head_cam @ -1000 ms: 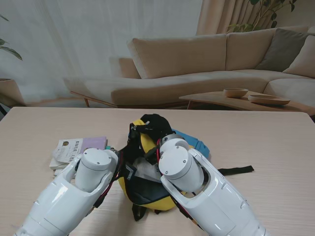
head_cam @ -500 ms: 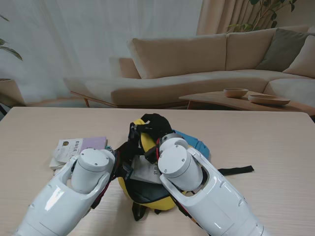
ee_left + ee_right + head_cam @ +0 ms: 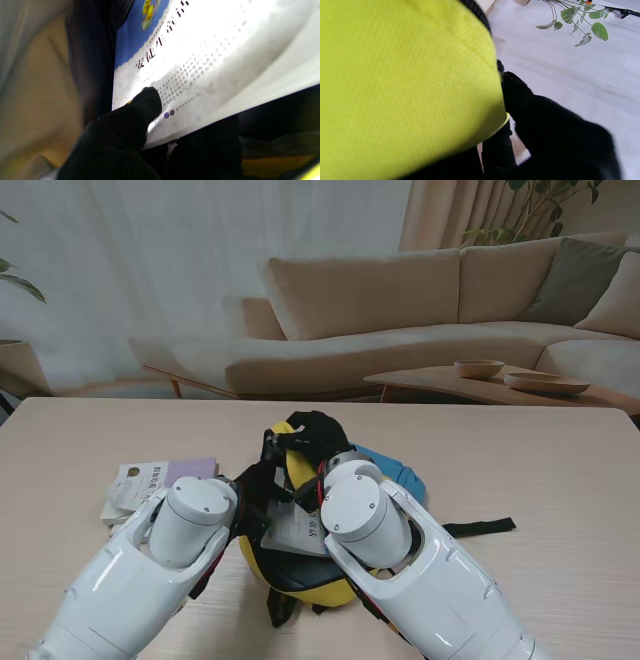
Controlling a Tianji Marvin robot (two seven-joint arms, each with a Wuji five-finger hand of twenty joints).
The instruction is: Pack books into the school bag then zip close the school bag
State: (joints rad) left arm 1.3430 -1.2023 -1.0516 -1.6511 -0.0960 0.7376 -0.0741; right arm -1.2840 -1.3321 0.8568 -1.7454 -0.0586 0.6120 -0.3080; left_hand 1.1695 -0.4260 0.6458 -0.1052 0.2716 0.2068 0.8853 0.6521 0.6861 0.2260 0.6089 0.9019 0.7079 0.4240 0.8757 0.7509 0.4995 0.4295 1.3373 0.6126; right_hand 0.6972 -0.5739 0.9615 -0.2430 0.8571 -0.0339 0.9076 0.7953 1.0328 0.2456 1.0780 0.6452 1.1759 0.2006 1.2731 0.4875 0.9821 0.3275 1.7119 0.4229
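My left hand (image 3: 120, 140) is gripping the book (image 3: 200, 62) – inside the school bag (image 3: 300, 570). My right hand (image 3: 545, 130) is pinching the bag's yellow edge – fingers clenched

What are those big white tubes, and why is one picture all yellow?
The white tubes are a robot's two arms, seen from a camera above its shoulders. Each arm ends in a black-gloved hand with its own little camera. The left hand pinches a white book and is putting it into the yellow school bag on the table. The right hand grips the bag's yellow cloth, right against its camera, so that picture is mostly yellow. More books lie beside the bag on the left.
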